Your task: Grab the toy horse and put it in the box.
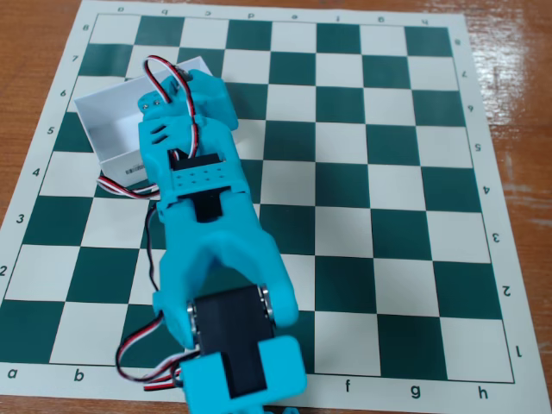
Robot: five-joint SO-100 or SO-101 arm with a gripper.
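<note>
The white open-top box (108,121) sits on the left part of the chessboard, with a barcode sticker on its near long side. My blue arm reaches from the bottom edge up to the box. The gripper (191,90) hangs over the right end of the box. Its wrist and motor cover the fingers, so I cannot tell how the jaws stand. The toy horse is not visible; it may be hidden under the gripper or inside the box.
A green and white chessboard mat (362,172) covers a wooden table (517,69). The arm's base (241,362) stands at the board's near edge. Red, white and black cables (129,191) loop beside the arm.
</note>
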